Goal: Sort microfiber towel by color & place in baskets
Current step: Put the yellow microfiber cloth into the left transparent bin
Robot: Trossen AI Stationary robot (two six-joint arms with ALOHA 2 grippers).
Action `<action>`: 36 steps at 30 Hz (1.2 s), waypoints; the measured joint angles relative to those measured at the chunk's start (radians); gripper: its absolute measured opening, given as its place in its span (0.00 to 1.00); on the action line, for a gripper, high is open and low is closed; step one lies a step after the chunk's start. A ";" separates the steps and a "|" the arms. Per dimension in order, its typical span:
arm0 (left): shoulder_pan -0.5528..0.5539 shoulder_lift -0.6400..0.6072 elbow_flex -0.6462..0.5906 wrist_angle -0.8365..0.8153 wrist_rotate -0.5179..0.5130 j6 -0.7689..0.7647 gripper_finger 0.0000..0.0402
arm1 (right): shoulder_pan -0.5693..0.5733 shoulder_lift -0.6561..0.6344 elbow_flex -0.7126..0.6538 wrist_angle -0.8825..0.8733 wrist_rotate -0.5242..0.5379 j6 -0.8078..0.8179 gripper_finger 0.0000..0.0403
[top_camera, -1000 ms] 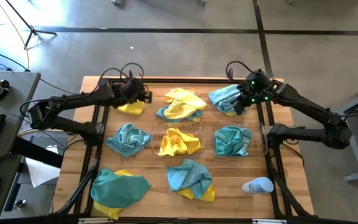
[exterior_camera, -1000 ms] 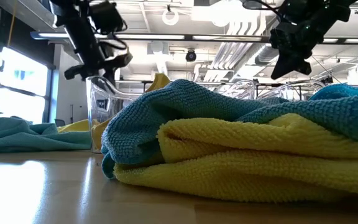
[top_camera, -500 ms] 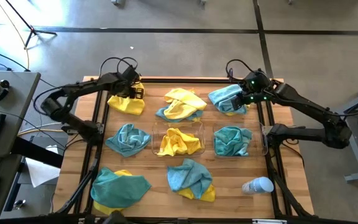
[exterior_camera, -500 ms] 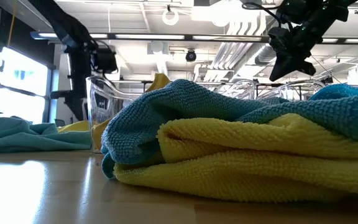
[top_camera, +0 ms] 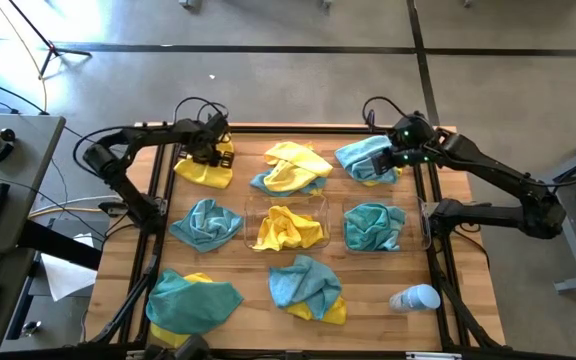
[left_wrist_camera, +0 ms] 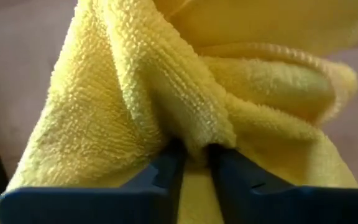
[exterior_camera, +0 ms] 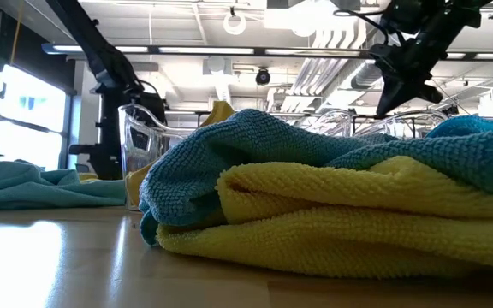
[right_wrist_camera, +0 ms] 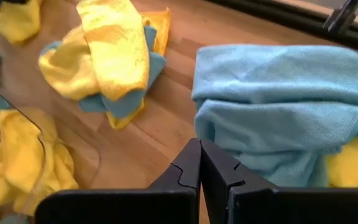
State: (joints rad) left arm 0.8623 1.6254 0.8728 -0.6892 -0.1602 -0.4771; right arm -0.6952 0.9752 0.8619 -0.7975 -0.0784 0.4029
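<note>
Wooden table (top_camera: 248, 300) carries the whole spread: towels lie loose all round, and two clear baskets sit mid-table, one (top_camera: 286, 228) with a yellow towel in it, the other (top_camera: 376, 226) with a teal one. The step in hand looks to be the left arm's pick of the yellow towel (top_camera: 206, 168) at the far left corner. The left fingers (left_wrist_camera: 194, 163) pinch a raised fold of that towel between them, the rest of the cloth bunching ahead of and to both sides of the tips. To do this well, I judge the grip should hold deep on the fold before lifting, then rise straight so the cloth clears the table and does not drag its neighbours. The yellow-filled basket looks the right goal; release low over it so the towel drops inside the walls. The right fingers (right_wrist_camera: 201, 163) are closed on nothing, hovering just short of a light-blue towel (right_wrist_camera: 278, 112).
</note>
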 joint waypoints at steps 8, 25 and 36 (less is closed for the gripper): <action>-0.038 -0.277 0.039 -0.151 -0.018 -0.017 0.01 | 0.000 0.000 -0.003 -0.057 -0.001 -0.109 0.00; -0.595 -0.405 0.542 -0.384 -0.322 -0.402 0.00 | 0.009 -0.146 -0.316 0.195 -0.178 -0.089 0.00; -0.935 -0.089 1.014 -0.383 -0.518 -0.417 0.00 | 0.054 -0.307 -0.335 0.178 -0.181 -0.113 0.00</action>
State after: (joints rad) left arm -0.0724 1.5364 1.8867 -1.0722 -0.6782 -0.8943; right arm -0.6412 0.6685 0.5274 -0.6200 -0.2599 0.2901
